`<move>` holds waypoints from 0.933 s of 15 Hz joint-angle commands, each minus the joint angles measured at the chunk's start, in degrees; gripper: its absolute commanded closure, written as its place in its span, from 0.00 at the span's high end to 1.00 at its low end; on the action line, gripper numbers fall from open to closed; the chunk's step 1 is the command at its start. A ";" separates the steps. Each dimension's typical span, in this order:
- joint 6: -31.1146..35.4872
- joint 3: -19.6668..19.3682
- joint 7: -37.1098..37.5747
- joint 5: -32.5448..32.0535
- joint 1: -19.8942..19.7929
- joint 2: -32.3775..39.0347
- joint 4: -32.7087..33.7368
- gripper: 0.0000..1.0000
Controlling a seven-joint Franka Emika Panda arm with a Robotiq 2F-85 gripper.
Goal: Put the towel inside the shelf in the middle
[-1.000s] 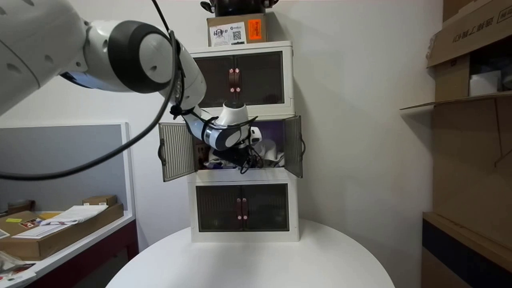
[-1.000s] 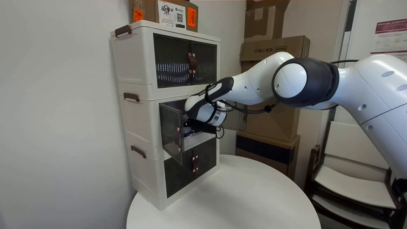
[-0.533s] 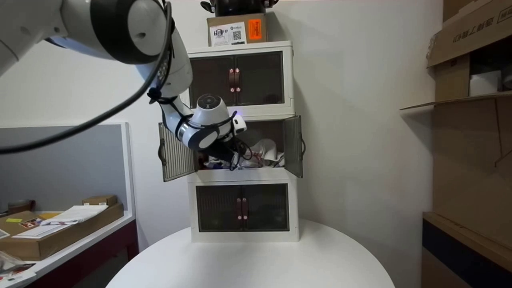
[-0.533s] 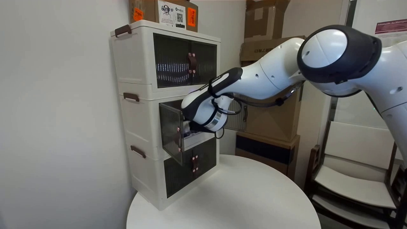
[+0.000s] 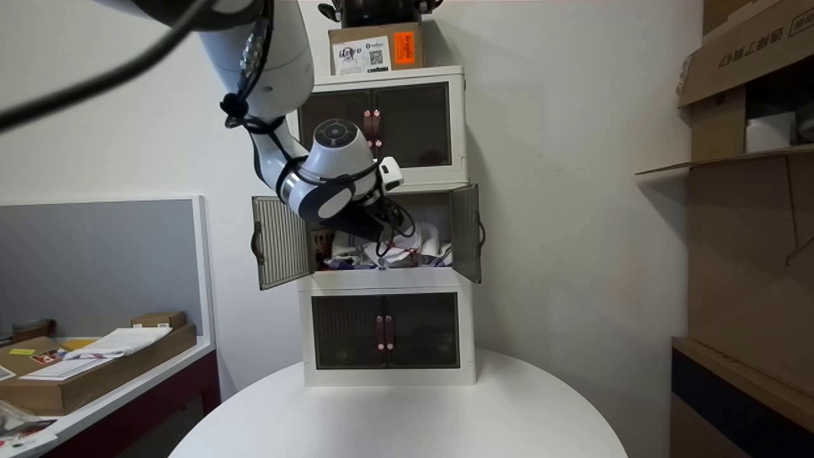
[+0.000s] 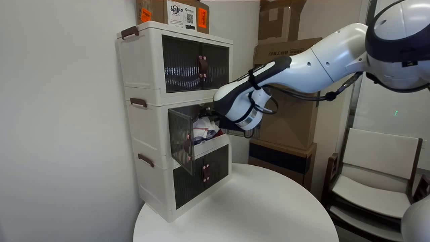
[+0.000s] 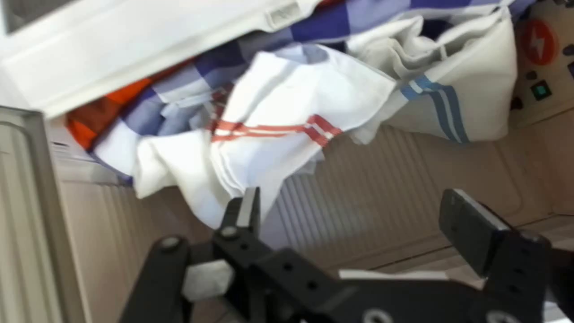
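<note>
The red-striped towel (image 7: 287,103) is seen inside the middle compartment (image 5: 434,206), below the gripper (image 7: 352,204) and just behind the front lip (image 7: 148,47) — nothing is held between the parted fingers (image 7: 468,231), so withdrawal without snagging is probably called for.

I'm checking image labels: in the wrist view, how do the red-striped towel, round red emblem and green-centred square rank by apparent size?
Largest: red-striped towel
Next, far smaller: round red emblem
Smallest: green-centred square
The differences look clear here.
</note>
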 commanded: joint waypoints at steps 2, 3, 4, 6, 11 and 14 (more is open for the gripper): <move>-17.68 2.82 3.70 5.07 -10.87 -10.10 -6.11 1.00; -22.70 3.95 3.46 5.65 -13.10 -10.86 -6.04 1.00; -27.62 4.72 3.68 6.36 -14.94 -12.29 -6.13 1.00; -37.27 4.79 4.71 5.50 -17.53 -17.41 -7.14 1.00; -51.57 1.50 5.40 1.67 -18.89 -30.46 -6.98 1.00; -55.43 -15.56 4.56 -0.16 -2.46 -37.75 -7.44 1.00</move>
